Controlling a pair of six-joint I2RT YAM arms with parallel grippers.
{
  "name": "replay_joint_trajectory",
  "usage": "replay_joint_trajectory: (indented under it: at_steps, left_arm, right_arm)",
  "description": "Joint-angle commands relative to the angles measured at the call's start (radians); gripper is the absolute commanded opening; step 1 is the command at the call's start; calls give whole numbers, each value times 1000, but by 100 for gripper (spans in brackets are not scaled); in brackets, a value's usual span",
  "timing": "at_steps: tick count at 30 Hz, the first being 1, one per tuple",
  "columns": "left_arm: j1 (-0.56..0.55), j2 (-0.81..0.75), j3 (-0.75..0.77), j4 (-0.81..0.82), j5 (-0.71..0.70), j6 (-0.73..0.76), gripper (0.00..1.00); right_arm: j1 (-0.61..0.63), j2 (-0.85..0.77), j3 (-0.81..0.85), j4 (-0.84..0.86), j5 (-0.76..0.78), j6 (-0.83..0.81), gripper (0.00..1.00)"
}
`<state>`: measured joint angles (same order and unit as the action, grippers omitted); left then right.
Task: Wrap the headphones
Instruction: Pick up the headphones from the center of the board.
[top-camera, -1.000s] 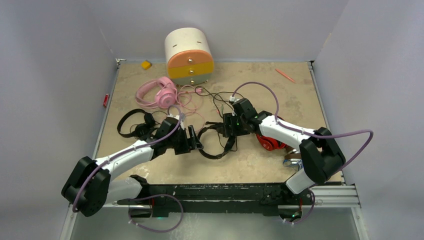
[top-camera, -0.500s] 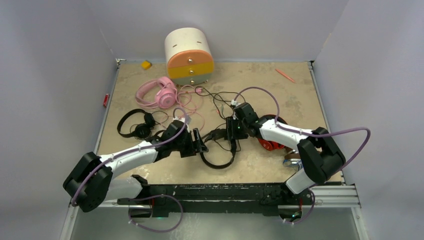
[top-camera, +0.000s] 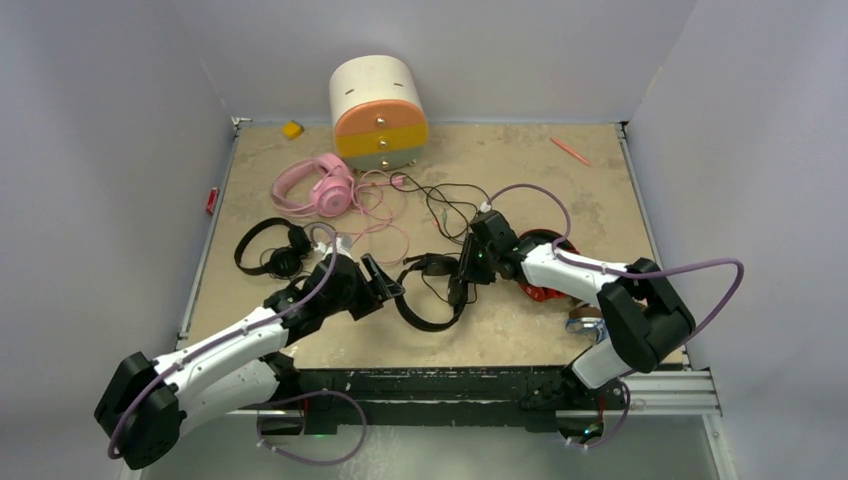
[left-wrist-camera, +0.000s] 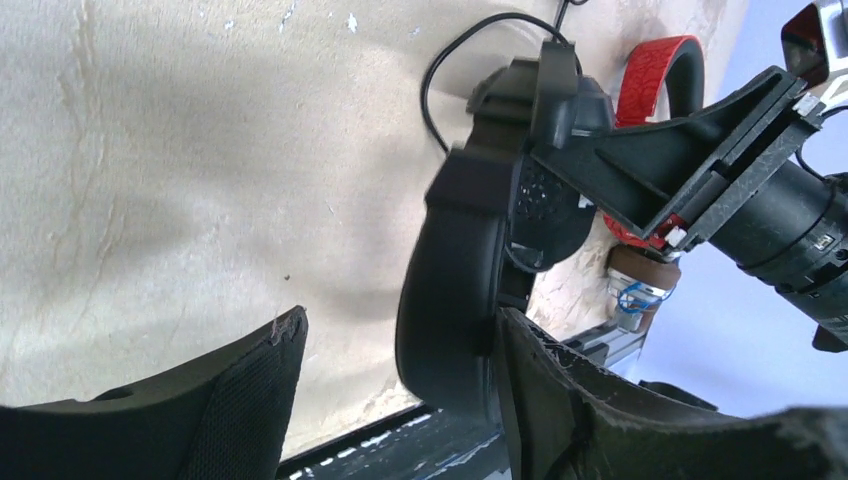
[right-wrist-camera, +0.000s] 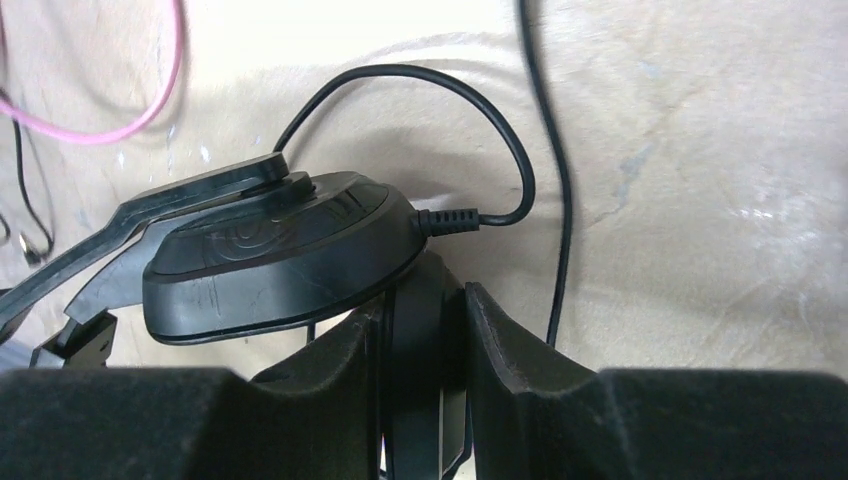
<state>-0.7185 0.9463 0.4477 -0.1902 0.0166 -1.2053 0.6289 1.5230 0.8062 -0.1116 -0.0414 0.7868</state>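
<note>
Altogether five headphones (top-camera: 318, 186); right gripper (right-wrist-camera: 420, 370) pinching one black pair (right-wrist-camera: 280, 250), left gripper (left-wrist-camera: 400, 335) spread wide

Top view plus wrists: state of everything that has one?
center black headphones, gripped at an ear cup, cable loose, not wrapped
right gripper, shut on center black headphones
left gripper, open, headband between its fingers, against one
pink headphones, flat on table, cable loose
left black headphones, flat on table, untouched
red headphones, on table, partly hidden by right arm
drawer box, drawers shut

Blk headphones (left-wrist-camera: 440, 290) near centre, cable (right-wrist-camera: 400, 69) loose, unwrapped.
</note>
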Motion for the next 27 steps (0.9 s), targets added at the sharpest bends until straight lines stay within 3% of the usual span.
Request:
replay_joint_trajectory:
  at_steps: [1,5,9,12,20,27]
  left_arm:
    - [-39,-55,-14,-48,-69,-106,65]
    - [-73,-67,-6,-57,-116,-154,66]
    - [-125,-40,23,-52,-161,-189,66]
    - [-158,12,48,-64,-217,-204,66]
    - [-167,157,197,-285,-366,-272,60]
    - [-179,220,225,-280,-366,-267,44]
  right_arm:
    - [20,-15,89,-76,177,238,22]
    - [112,30,224,-265,376,352,22]
    - [153,111,320,-390,425,426,23]
    - [169,139,329,-383,421,451,22]
    - [217,139,330,-407,501,522,21]
    - [247,150,338,-414,541,540,21]
